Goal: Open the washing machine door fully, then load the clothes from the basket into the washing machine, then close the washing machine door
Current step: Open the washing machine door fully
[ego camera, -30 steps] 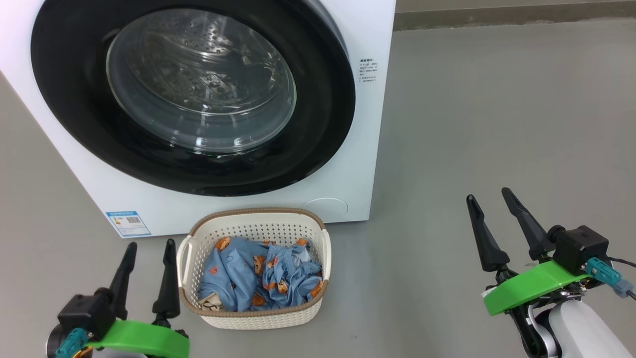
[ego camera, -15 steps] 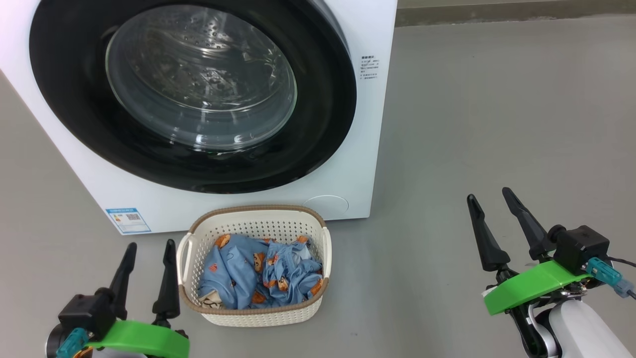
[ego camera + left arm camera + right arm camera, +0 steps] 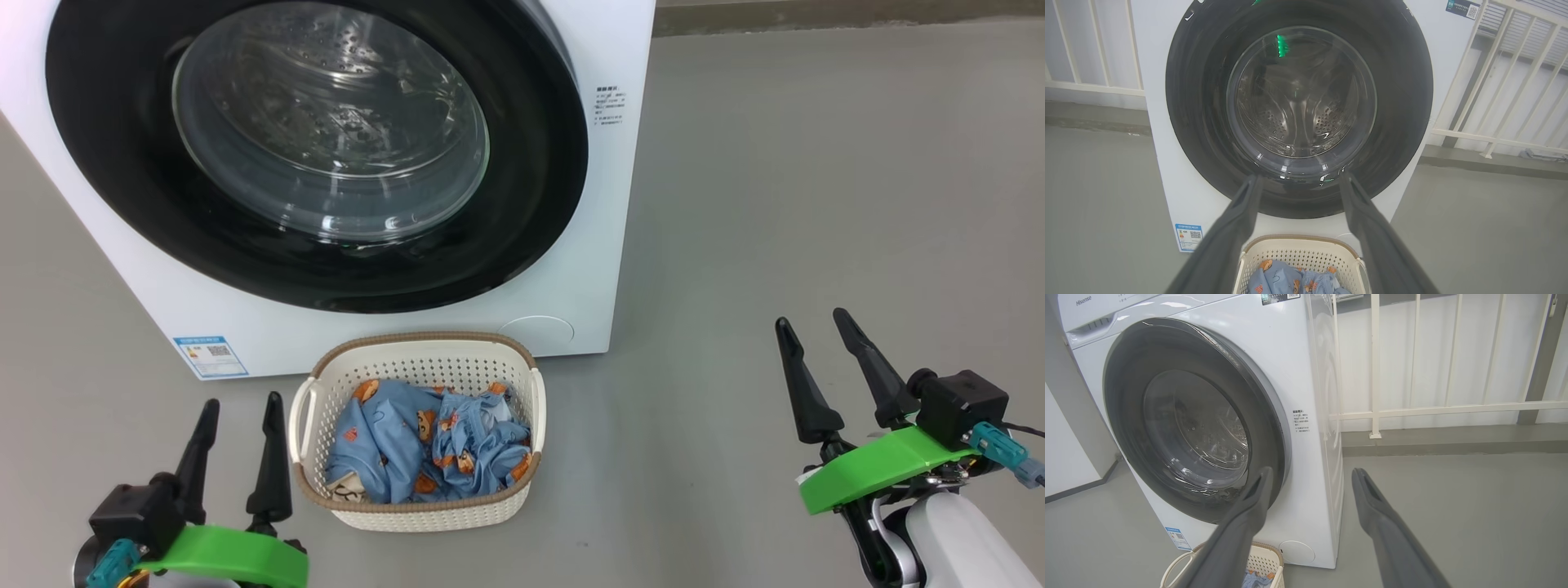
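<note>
Left gripper (image 3: 242, 400): low at the left, just beside the left handle of the basket (image 3: 424, 339); fingers spread, holding nothing.
Washing machine door (image 3: 326, 122): appears seated flush against the front of the washing machine (image 3: 604, 245); the opening step is not yet done.
Basket: on the floor, just in front of the machine's lower panel, below the door.
Clothes (image 3: 424, 445): bunched inside the basket, below its rim.
Right gripper (image 3: 811, 318): low at the right, over bare floor, well apart from machine and basket; fingers spread, empty.
Hazard, door grip: the glossy black rim likely offers little purchase, so a shallow hook with one finger may slip off. The latch side cannot be told from these views.
Hazard, door swing: the basket stands close under the door, so an arm following the swing low may knock it aside.
Hazard, loading: the soft fabric may trail over the drum opening and be pinched when the door is closed.
</note>
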You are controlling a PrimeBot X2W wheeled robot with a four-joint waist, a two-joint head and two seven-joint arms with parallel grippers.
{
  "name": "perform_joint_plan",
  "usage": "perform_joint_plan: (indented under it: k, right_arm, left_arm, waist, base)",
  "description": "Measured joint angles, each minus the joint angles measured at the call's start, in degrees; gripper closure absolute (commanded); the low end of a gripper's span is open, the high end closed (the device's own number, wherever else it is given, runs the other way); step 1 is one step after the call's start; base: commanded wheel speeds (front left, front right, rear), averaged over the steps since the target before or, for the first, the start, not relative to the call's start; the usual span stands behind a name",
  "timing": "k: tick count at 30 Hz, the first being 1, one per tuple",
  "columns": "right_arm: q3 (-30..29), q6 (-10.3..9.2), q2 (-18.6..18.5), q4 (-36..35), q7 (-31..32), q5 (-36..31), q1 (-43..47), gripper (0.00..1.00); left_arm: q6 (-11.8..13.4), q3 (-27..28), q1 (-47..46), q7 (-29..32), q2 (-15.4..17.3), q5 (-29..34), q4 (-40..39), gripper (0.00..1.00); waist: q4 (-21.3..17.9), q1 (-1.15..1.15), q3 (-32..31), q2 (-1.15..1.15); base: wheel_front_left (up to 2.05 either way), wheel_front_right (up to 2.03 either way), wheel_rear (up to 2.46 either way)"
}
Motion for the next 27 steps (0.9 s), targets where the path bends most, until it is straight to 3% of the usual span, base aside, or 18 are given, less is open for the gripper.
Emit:
perform_joint_plan:
  k: [14,26,27]
  right_arm:
    - [-0.75,0.00,-0.69,1.16,0.00,0.19,-0.27,0.00]
    - [-1.86,0.00,-2.70,3.97,0.00,2.91,-6.91,0.00]
    - [-1.86,0.00,-2.81,4.42,-0.01,4.12,-7.48,0.19]
  left_arm:
    - [0.07,0.24,-0.02,0.00,-0.11,-0.19,-1.32,0.00]
    - [-0.94,1.35,-0.36,-0.01,-1.11,0.30,-4.13,0.00]
    - [-0.97,1.43,-0.49,-0.01,-1.25,0.30,-4.24,0.00]
  waist:
    - [0.80,0.00,2.21,0.00]
    - [2.11,0.00,6.00,0.00]
    - [2.23,0.00,6.35,0.00]
  base:
    - [0.00,0.00,0.00]
    - [0.00,0.00,0.00]
    - [0.00,0.00,0.00]
